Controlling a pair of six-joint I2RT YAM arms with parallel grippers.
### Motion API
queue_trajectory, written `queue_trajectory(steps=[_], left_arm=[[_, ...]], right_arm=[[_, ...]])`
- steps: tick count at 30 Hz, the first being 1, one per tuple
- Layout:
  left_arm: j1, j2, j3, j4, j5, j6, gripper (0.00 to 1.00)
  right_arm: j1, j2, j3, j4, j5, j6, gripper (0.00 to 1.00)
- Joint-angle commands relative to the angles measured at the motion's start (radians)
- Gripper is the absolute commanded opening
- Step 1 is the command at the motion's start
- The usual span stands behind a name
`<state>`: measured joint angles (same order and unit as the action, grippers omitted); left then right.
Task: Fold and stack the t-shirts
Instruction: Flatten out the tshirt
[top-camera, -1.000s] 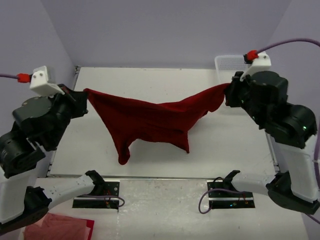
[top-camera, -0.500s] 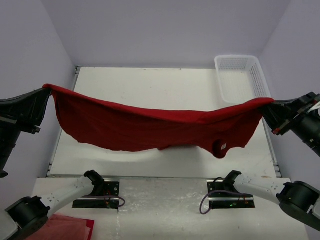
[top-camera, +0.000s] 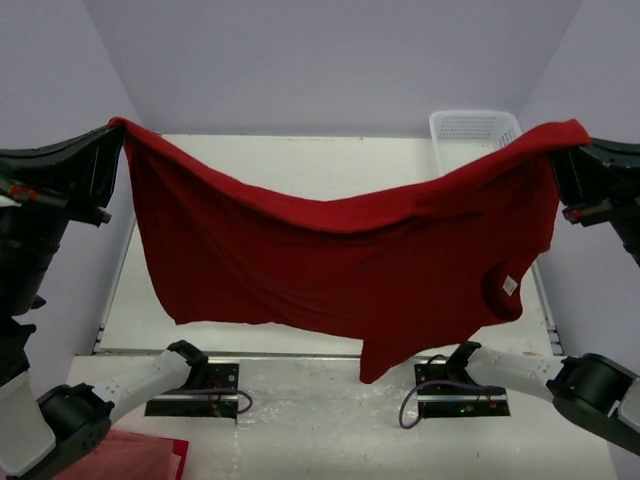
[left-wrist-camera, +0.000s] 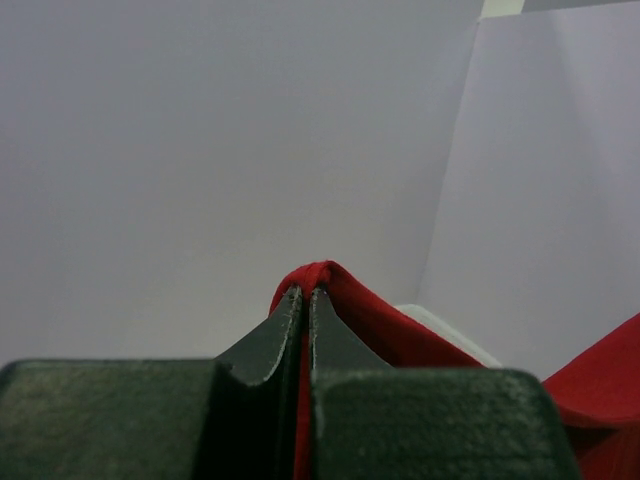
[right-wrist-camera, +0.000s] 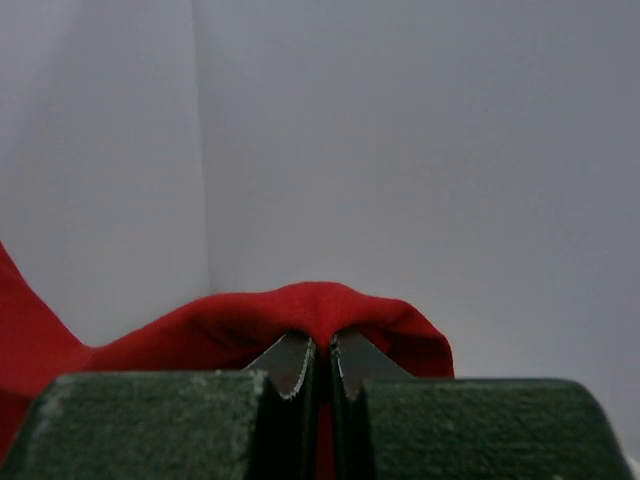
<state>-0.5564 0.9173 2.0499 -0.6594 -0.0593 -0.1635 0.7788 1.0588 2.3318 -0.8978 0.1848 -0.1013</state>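
Clamping the deep red t-shirt (top-camera: 330, 260) by one upper corner in the left claw (left-wrist-camera: 305, 300), jaws pressed together on a fold of cloth. Clamping the opposite upper corner in the right claw (right-wrist-camera: 322, 350), likewise closed tight on cloth. Holding the shirt spread and sagging in mid-air above the table (top-camera: 300, 160), white neck label (top-camera: 508, 285) showing at lower right. Hiding most of the table and the near part of the white mesh basket (top-camera: 470, 130) at far right. Seeing only part of a pink-red sheet (top-camera: 120, 455) at the near left corner, possibly plastic.
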Motion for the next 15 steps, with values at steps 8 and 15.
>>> queue_trajectory(steps=[8, 15], left_arm=[[0.007, 0.155, 0.066, 0.19, -0.146, 0.199, 0.0], [0.007, 0.183, 0.021, 0.199, -0.192, 0.236, 0.0]], right_arm=[[0.004, 0.159, 0.08, 0.278, 0.048, -0.284, 0.0], [0.002, 0.179, 0.032, 0.32, 0.053, -0.337, 0.0]])
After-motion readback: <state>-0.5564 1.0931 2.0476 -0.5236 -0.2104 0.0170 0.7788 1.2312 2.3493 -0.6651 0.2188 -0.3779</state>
